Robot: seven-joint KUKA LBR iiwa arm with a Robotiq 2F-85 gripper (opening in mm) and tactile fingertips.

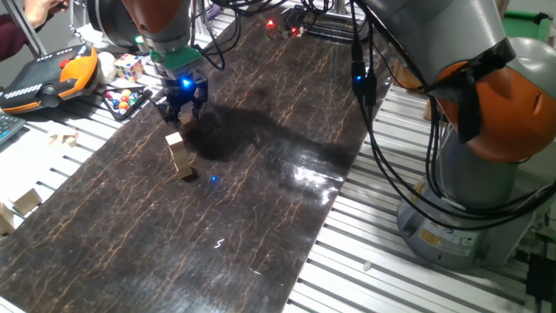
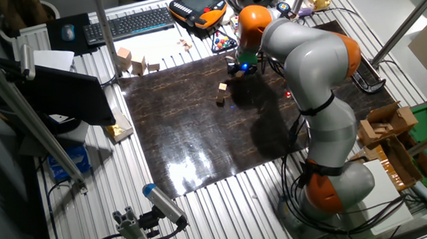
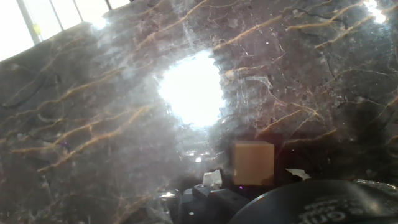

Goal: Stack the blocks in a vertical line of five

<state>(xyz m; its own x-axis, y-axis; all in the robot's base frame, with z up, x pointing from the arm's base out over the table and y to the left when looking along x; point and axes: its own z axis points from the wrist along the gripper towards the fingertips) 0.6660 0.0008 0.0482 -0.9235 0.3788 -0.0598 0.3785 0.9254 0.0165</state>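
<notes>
A crooked stack of tan blocks (image 1: 180,155), about three high, stands on the dark marbled mat (image 1: 243,217); the other fixed view shows the same stack (image 2: 222,95). My gripper (image 1: 183,111) hangs low just behind the stack, away from it. One more block (image 1: 185,116) sits between its fingertips, close to the mat. In the hand view this block (image 3: 253,163) fills the lower middle, with pale fingertips (image 3: 212,178) standing slightly off its sides. The gripper looks open around it.
A Rubik's cube (image 1: 130,66), a tray of coloured balls (image 1: 124,100) and an orange teach pendant (image 1: 52,74) lie off the mat's far left corner. Larger wooden pieces (image 1: 26,202) sit on the slatted table at left. The arm's base (image 1: 469,200) stands at right.
</notes>
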